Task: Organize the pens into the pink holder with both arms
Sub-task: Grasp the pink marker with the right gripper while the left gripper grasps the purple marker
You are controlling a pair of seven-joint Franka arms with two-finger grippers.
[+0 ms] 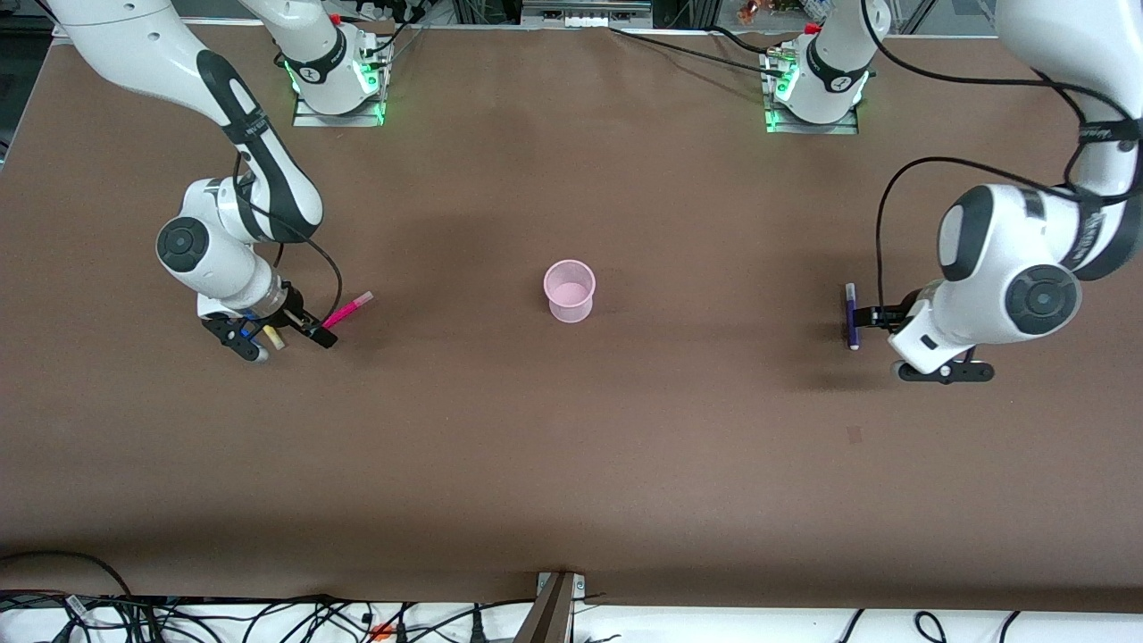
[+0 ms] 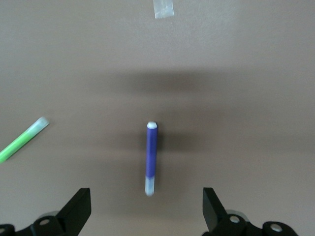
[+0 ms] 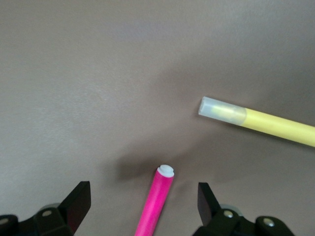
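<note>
The pink holder [image 1: 569, 290] stands upright in the middle of the table. My right gripper [image 1: 277, 338] is open, low over the right arm's end of the table. In the right wrist view the magenta-pink pen [image 3: 156, 201] lies between the open gripper's [image 3: 143, 197] fingers, untouched, with the yellow pen [image 3: 256, 121] beside it. Both the magenta-pink pen [image 1: 348, 310] and the yellow pen [image 1: 273, 338] show in the front view. My left gripper [image 1: 920, 344] is open at the left arm's end, beside the dark purple pen [image 1: 851, 315]. In the left wrist view the purple pen [image 2: 151, 157] lies ahead of the open gripper [image 2: 146, 211], with the light green pen [image 2: 22, 140] off to one side.
A small piece of pale tape [image 2: 163, 8] lies on the brown table [image 1: 571, 464] near the purple pen. The arm bases [image 1: 337, 80] stand along the table edge farthest from the front camera. Cables lie off the table's near edge.
</note>
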